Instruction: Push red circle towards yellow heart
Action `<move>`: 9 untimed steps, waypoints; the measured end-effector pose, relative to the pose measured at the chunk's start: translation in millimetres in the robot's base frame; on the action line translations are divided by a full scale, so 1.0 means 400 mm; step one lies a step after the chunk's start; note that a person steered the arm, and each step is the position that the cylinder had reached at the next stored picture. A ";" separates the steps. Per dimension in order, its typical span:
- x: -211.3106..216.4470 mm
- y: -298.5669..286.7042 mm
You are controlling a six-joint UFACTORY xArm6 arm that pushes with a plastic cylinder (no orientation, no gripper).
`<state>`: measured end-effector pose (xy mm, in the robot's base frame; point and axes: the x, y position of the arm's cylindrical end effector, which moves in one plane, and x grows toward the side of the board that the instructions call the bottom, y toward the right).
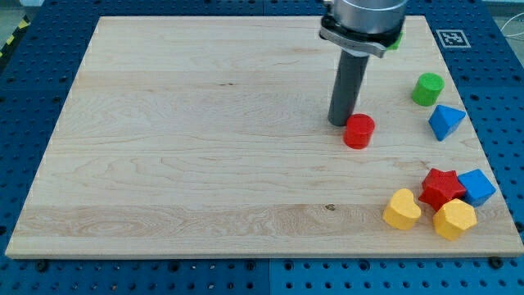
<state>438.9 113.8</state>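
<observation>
The red circle [359,131] lies on the wooden board at the view's right of centre. My tip [340,122] rests on the board right next to it, at its upper left, touching or nearly touching. The yellow heart [401,210] lies near the board's bottom right, below and a little right of the red circle, well apart from it.
A red star [440,188], a blue cube [476,186] and a yellow hexagon [453,220] cluster right of the heart. A green cylinder [427,88] and a blue triangle [445,122] lie near the right edge. Another green block [396,39] peeks out behind the arm.
</observation>
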 end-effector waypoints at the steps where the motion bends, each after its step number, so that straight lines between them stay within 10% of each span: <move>1: 0.008 0.047; 9: 0.178 0.093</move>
